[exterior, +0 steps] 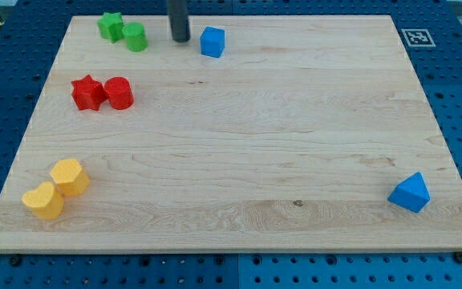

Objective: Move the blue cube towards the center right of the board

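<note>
The blue cube (212, 42) sits near the view's top edge of the wooden board (239, 136), a little left of the middle. My tip (180, 39) stands on the board just to the cube's left, a small gap apart from it. The dark rod rises out of the view's top.
A green star (111, 26) and a green cylinder (135, 37) lie at the top left. A red star (87, 92) and a red cylinder (119, 93) lie at the left. Two yellow blocks (57, 189) sit at the bottom left. A blue triangular block (410, 193) sits at the bottom right.
</note>
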`<state>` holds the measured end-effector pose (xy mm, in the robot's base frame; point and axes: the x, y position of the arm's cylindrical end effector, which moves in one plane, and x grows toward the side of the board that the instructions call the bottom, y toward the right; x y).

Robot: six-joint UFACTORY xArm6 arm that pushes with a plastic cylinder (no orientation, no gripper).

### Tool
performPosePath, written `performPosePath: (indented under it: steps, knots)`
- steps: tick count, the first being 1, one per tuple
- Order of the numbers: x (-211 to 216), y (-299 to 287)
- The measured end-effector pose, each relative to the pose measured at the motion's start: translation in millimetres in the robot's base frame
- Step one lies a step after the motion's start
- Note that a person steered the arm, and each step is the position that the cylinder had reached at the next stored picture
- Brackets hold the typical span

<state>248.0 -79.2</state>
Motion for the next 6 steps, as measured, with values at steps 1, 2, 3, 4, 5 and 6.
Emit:
performPosePath:
  steps: [1,2,3,4,5,6]
  knots:
    - [7.7,27.3]
    - [29.6,58.6]
    - [68.7,85.8]
    - [106.2,126.1]
    - [115.7,166.1]
    - [117.1,197.2]
